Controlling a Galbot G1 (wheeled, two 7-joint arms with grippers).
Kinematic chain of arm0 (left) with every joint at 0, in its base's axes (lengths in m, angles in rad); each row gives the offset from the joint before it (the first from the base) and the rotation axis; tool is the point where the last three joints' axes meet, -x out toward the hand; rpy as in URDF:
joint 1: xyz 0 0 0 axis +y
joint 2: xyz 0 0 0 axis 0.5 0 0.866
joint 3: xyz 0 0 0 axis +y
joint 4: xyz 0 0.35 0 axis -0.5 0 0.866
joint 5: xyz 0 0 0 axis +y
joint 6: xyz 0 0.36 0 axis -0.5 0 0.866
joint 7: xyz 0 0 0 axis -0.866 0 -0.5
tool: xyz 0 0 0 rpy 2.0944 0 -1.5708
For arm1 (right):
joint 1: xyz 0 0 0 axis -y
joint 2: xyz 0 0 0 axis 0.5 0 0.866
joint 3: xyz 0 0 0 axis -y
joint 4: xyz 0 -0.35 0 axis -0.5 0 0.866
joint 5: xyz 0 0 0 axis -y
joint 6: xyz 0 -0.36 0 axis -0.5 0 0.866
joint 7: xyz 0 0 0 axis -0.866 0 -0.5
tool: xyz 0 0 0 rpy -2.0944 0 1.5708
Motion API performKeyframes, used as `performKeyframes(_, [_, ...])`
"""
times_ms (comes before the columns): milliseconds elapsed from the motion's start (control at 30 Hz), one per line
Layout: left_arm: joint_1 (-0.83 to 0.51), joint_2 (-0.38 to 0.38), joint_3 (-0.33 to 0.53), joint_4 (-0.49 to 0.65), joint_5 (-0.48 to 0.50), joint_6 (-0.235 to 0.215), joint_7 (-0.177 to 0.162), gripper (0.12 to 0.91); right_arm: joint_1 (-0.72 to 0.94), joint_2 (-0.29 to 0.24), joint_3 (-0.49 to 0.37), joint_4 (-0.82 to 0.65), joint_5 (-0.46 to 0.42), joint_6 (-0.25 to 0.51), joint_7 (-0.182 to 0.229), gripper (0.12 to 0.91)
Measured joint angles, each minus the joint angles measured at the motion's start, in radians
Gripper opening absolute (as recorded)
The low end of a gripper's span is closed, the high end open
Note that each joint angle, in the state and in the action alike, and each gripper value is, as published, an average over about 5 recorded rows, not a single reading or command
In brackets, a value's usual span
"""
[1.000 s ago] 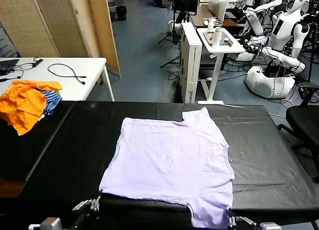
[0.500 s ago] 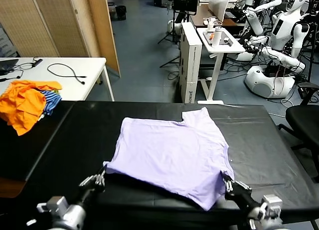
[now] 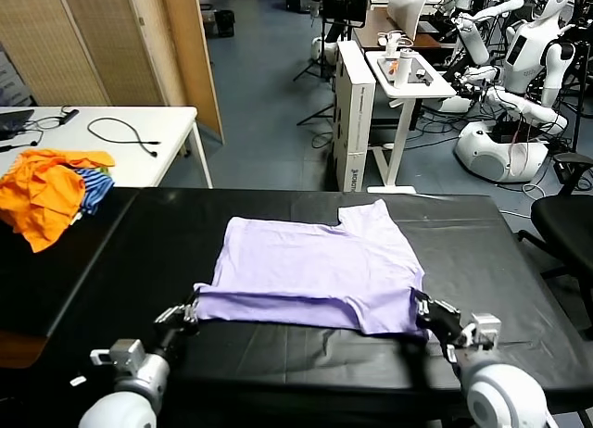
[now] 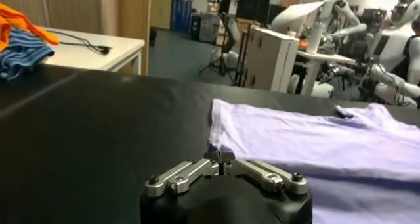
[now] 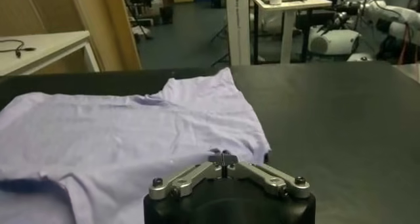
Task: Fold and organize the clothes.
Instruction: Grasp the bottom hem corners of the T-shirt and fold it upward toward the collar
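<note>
You can see the shirt's [image 3: 315, 270] underside only on the raised near strip; elsewhere its plain lavender face shows, and the near hem is folded up over the body, so whatever lies beneath that flap is hidden. In both wrist views the fingertips meet right at the cloth edge, and the pinched fabric itself is hard to make out there. Your arms are cut off at the bottom of the head view; only the rounded wrists and tools show.

Your left tool [image 3: 190, 309] sits at about 7 o'clock on the black counter [image 3: 482, 252], reaching forward low over the surface, jaws narrow and clamped on the shirt's near left corner. Your right tool [image 3: 422, 309] is at about 5 o'clock, in the same low forward reach, jaws pinched tight on the shirt's near right corner. The two tools stand level with each other, with the folded edge stretched between them.

The shirt lies in the middle of the counter, its far edge flat, one sleeve pointing toward 1 o'clock. The folded strip runs across the near side, with a thin shadow beneath it.

At 10 o'clock a heap [image 3: 51, 192] of orange and blue-striped clothes rests on the counter's far left corner, well apart from the shirt. Behind it stands a white table [image 3: 167, 132] with a black cable [image 3: 130, 133] on it.
</note>
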Motion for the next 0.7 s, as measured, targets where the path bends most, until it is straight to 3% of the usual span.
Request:
performKeyframes(233, [-0.042,0.063,0.018,0.046,-0.01,0.006,0.007,0.147,0.028,-0.006,-0.016,-0.027,-0.001,-0.004,-0.01,0.139])
performKeyframes(367, [-0.054,0.088,0.021,0.063,-0.013,0.007,0.01,0.147,0.021,-0.009,-0.006,-0.023,0.0,-0.018,-0.034,0.208])
performKeyframes(467, [-0.057,0.096,0.023,0.07,-0.016,0.013,0.013,0.193,0.003,-0.009,0.01,-0.008,-0.002,-0.022,-0.05,0.352])
performKeyframes(600, [-0.065,0.098,0.026,0.073,-0.023,0.017,0.018,0.418,-0.034,-0.01,0.033,0.022,-0.008,-0.023,-0.064,0.655])
performKeyframes(700, [-0.077,0.096,0.032,0.077,-0.026,0.016,0.016,0.608,-0.077,-0.01,0.055,0.057,-0.016,-0.025,-0.073,0.816])
